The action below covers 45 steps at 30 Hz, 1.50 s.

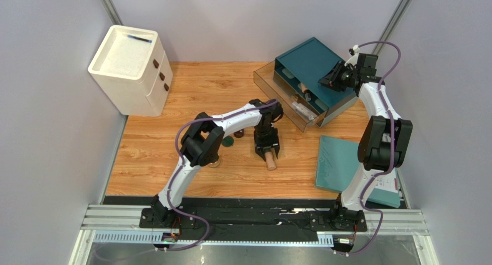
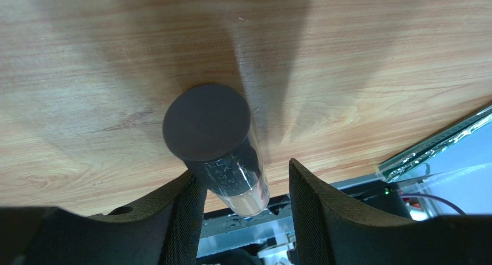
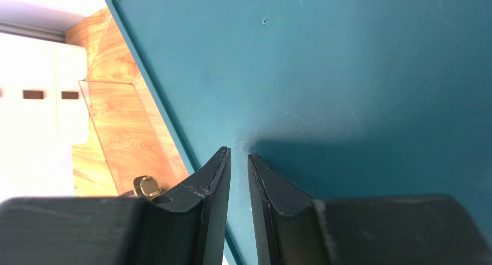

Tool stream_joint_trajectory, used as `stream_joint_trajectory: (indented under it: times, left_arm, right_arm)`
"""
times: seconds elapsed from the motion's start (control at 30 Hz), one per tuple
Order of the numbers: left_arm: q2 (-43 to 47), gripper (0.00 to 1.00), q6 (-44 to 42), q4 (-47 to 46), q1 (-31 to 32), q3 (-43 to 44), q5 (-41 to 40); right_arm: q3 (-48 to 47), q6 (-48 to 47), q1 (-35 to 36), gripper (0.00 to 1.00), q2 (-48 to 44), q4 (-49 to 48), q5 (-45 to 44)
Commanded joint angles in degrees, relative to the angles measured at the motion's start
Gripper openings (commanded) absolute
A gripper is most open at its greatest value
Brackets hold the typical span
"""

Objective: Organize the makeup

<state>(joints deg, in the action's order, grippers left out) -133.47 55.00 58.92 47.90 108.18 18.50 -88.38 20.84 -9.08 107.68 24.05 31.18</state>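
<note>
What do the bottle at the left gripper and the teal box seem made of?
Bottle: clear glossy plastic or glass, peach contents showing through; matte dark cap. Teal box: hard, smooth, semi-matte, finely scratched; likely plastic, possibly painted board.

White cabinet [image 1: 124, 60] far left; teal drawer box [image 1: 312, 60] right, clear drawer [image 1: 277, 103] open.

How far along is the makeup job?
Done: items lie in the clear drawer pulled from the teal box. In hand: the left gripper straddles the dark-capped clear bottle of peach liquid, grip unclear. Left: the dark green round disc on the table.
</note>
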Motion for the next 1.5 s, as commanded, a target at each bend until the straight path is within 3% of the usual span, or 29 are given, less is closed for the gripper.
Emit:
stream_joint_trajectory:
  times: [0.0,0.1,0.13,0.17,0.23,0.47,0.7,0.97,1.13,1.33,1.47]
  left_arm:
    - [-1.4,0.58,-0.8,1.8,0.8,0.7,-2.4]
    - [-1.1,0.48,-1.4,1.6,0.8,-1.6,-1.5]
    - [-1.0,0.39,-2.2,0.9,0.7,-2.4,-0.5]
    - [-0.9,0.22,-2.4,0.9,0.6,-2.9,-0.3]
    - [-0.1,0.00,-3.1,0.7,0.5,-4.7,0.0]
    - [7.2,0.00,-5.4,-1.3,-0.2,-7.6,-3.0]
    - [15.7,0.00,-10.3,-1.6,-1.6,1.1,-10.2]
    - [13.8,0.01,-10.4,-2.0,-3.1,3.4,-5.0]
    - [15.9,0.11,-12.1,-4.0,-3.1,2.2,-5.1]
    - [18.3,0.24,-16.4,-2.1,-3.2,3.7,-9.1]
    - [20.8,0.32,-20.6,-0.9,-3.2,4.8,-11.8]
  right_arm:
    - [6.3,-1.8,1.3,0.28,7.2,17.9,-3.9]
    - [6.3,-1.7,1.3,0.28,7.5,17.8,-4.0]
    - [6.1,-1.6,1.3,0.28,7.5,17.7,-4.0]
    - [6.0,-1.6,1.3,0.28,7.6,17.9,-3.8]
    - [5.9,-1.4,1.3,0.28,7.8,17.9,-3.8]
    - [5.9,-1.3,1.2,0.27,8.0,17.6,-3.6]
    - [5.8,-1.3,1.2,0.27,8.2,17.6,-3.8]
    - [5.9,-1.6,1.2,0.28,7.8,18.0,-4.4]
    - [5.8,-1.9,1.3,0.28,6.9,17.6,-3.8]
    - [5.9,0.1,1.2,0.28,-0.7,14.0,-2.7]
    - [1.0,2.1,1.3,0.28,-5.3,13.4,-2.8]
